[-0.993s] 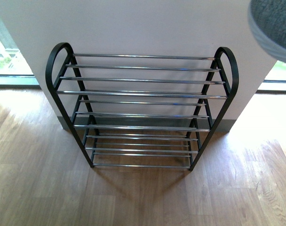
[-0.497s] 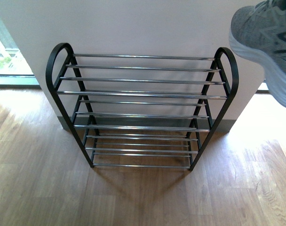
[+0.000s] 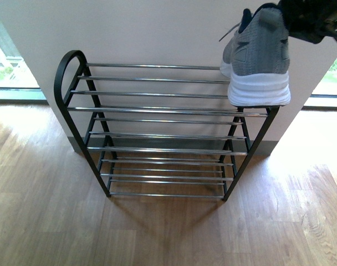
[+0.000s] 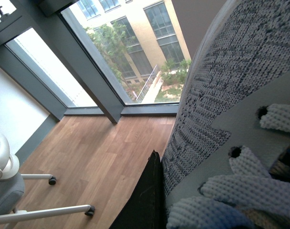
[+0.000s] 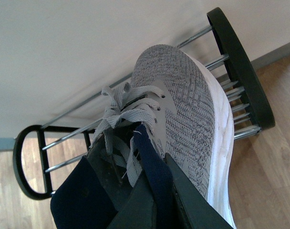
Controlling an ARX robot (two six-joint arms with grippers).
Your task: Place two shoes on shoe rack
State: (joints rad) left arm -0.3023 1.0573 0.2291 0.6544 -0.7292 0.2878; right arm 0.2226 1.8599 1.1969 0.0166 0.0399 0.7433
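Right gripper pinching 1 sneaker by its collar over shoe rack | likely light, soft knit, stiff sole — collar's the handle

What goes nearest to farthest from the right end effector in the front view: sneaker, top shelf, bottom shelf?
1. Sneaker, held by the right end effector, top right.
2. Top shelf, just under the sneaker.
3. Bottom shelf, lowest, by the floor.
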